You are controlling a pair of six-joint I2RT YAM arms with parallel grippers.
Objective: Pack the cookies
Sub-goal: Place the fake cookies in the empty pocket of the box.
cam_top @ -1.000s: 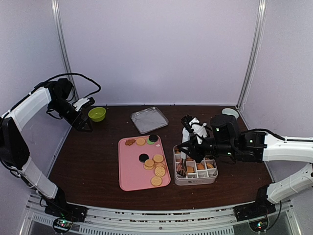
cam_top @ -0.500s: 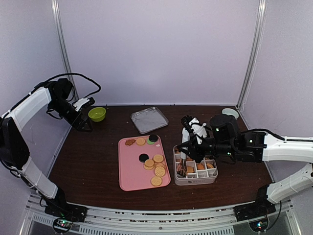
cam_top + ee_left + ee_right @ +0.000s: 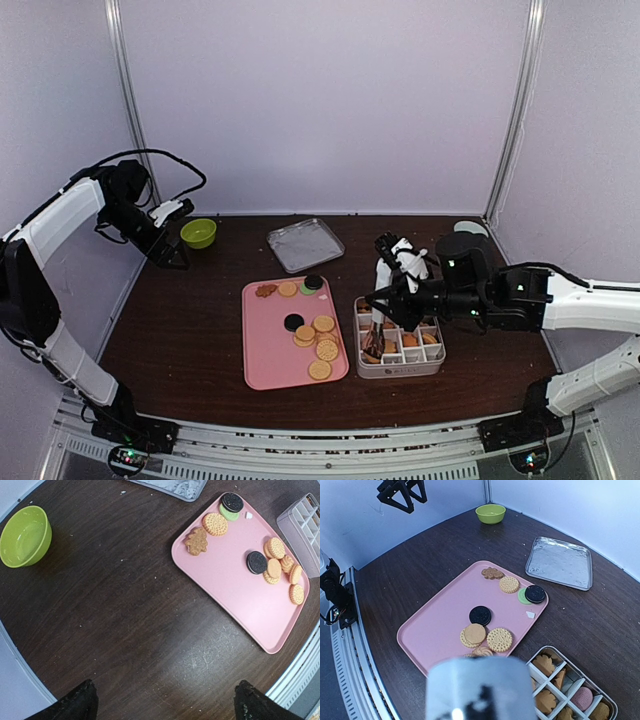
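Observation:
The cookies (image 3: 318, 338) lie on a pink tray (image 3: 268, 350) at mid-table: several golden rounds, two black rounds and one brown flower shape. They also show in the left wrist view (image 3: 276, 547) and the right wrist view (image 3: 499, 639). A divided box (image 3: 400, 365) right of the tray holds more cookies (image 3: 546, 701). My right gripper (image 3: 397, 262) is shut on metal tongs (image 3: 376, 322), whose tips reach down into the box's left side. The tongs' blurred end (image 3: 480, 690) hides the fingers in the right wrist view. My left gripper (image 3: 170, 250) is open and empty, high over the far left.
A green bowl (image 3: 198, 233) stands at the back left. A metal tray (image 3: 306, 244) lies behind the pink tray. A small white round dish (image 3: 470, 229) sits at the back right. White walls close off the table's back and sides.
My right gripper with the tongs has shifted slightly to the right over the box. The left arm has not moved.

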